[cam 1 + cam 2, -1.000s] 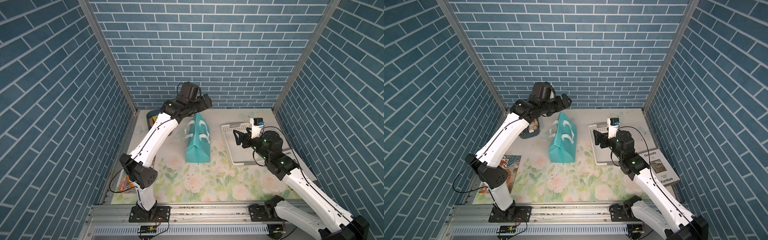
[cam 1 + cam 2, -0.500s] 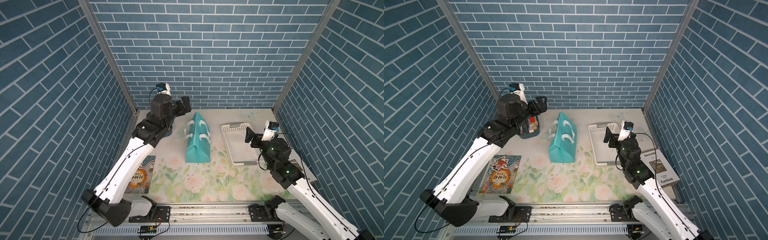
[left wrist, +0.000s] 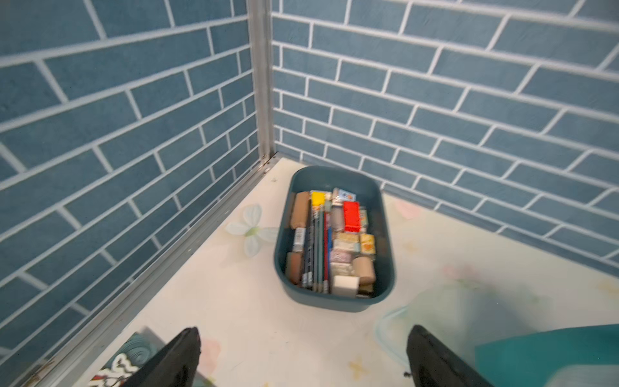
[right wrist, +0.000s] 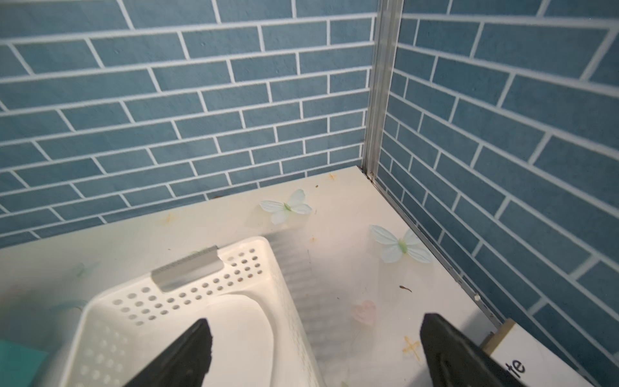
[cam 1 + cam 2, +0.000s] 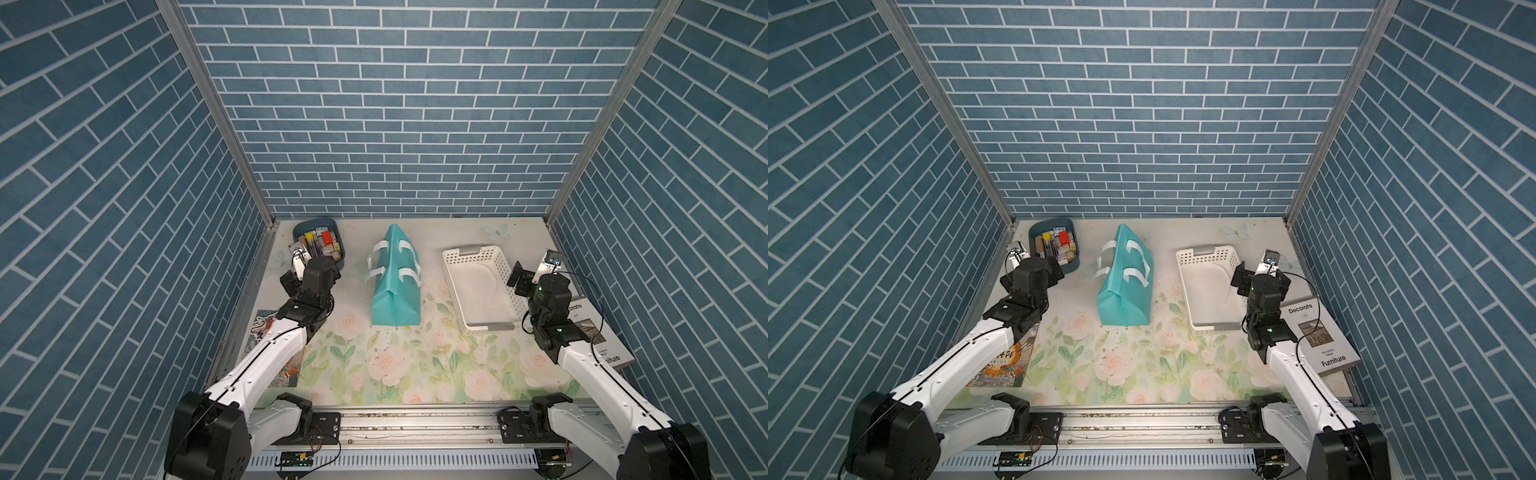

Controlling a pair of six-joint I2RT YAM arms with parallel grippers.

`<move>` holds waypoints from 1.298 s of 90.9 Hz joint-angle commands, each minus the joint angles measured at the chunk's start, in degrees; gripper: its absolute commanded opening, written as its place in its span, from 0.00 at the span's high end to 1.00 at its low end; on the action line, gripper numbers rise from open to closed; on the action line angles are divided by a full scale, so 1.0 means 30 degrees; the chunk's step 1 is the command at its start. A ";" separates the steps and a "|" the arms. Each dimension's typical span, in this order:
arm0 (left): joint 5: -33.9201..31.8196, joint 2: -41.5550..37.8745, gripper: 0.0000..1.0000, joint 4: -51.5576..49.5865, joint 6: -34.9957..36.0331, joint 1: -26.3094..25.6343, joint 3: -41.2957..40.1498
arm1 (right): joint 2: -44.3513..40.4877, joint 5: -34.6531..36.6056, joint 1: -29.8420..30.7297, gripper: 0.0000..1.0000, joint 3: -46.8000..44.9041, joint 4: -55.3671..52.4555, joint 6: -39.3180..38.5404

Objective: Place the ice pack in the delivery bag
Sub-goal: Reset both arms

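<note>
With the ice pack most likely in the bag already, showing inside the empty white basket (image 5: 451,286) as a pale rounded outline: only its moulded floor. Showing again from the right wrist as a smooth white shape (image 4: 241,321) below the perforated wall.

Standing well apart from it, mid-table on the floral mat in both top views: the delivery bag (image 5: 1125,286), with teal top pinched shut into a ridge and white handles drooping down the sides.

Hovering above the basket's outer wall: the right gripper (image 4: 315,345), spread wide, clasping nothing. Hanging just short of the dark-blue bin (image 3: 335,174): the left gripper (image 3: 301,355), likewise spread and empty.

Judging the task as apparently finished. Doing this step well probably meaning lowering the right jaws over an edge of the slab, not its broad face, and closing gently, expecting sagging and slipping. Meanwhile sending the left jaws away from the bag, leaving the mouth shut.
</note>
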 commanded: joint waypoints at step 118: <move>0.7478 0.7007 0.00 2.4228 0.6615 0.4561 -0.9469 | 1.0517 -0.7289 -0.2847 0.00 -0.5030 1.8405 -0.4138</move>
